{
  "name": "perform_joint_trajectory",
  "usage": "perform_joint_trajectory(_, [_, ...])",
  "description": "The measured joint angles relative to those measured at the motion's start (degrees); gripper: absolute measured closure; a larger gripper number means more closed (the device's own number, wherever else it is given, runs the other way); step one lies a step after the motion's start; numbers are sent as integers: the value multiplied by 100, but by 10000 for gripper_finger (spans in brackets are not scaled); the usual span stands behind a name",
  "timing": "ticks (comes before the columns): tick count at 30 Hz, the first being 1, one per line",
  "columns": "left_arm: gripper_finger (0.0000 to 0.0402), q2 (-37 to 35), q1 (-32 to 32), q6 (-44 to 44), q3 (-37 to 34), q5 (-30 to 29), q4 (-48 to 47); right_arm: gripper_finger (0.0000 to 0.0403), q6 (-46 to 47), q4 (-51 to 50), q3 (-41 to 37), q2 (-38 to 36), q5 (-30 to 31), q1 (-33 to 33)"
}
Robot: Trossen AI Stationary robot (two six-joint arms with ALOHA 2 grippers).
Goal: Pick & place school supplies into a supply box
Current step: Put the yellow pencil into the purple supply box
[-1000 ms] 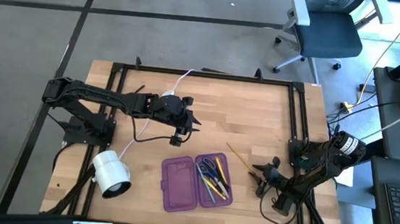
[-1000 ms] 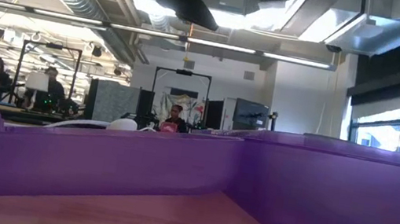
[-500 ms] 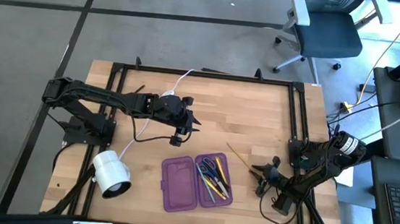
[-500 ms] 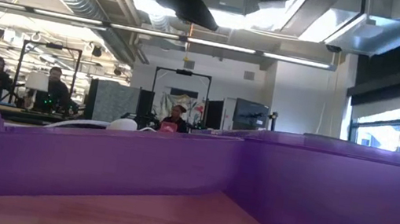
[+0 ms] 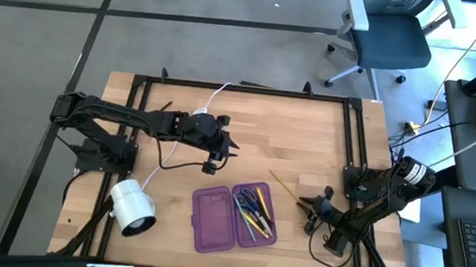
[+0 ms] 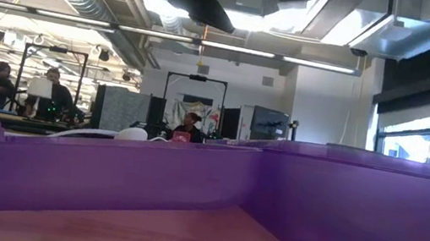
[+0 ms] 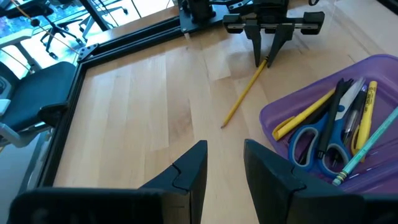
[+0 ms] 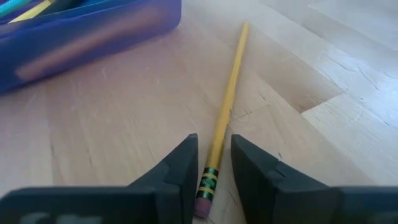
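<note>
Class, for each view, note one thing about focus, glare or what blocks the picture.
Low view: the purple supply box fills the foreground, soft; ceiling lights glare. Right wrist view: the yellow pencil is sharp, its eraser end blurred. High view: evenly lit, soft shadows.
</note>
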Motion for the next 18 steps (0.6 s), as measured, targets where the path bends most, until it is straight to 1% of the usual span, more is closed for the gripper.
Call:
perform_joint_trajectory(13, [304, 0, 0, -4, 0, 0, 0, 306, 269, 1, 0, 2, -1, 0])
perform_joint_trajectory(15, [304, 0, 0, -4, 0, 2, 0, 314, 275, -3, 0, 2, 0, 0])
perform_joint_trajectory(18, [304, 0, 0, -9, 0, 0, 0, 336, 278, -28, -7, 2, 4, 0])
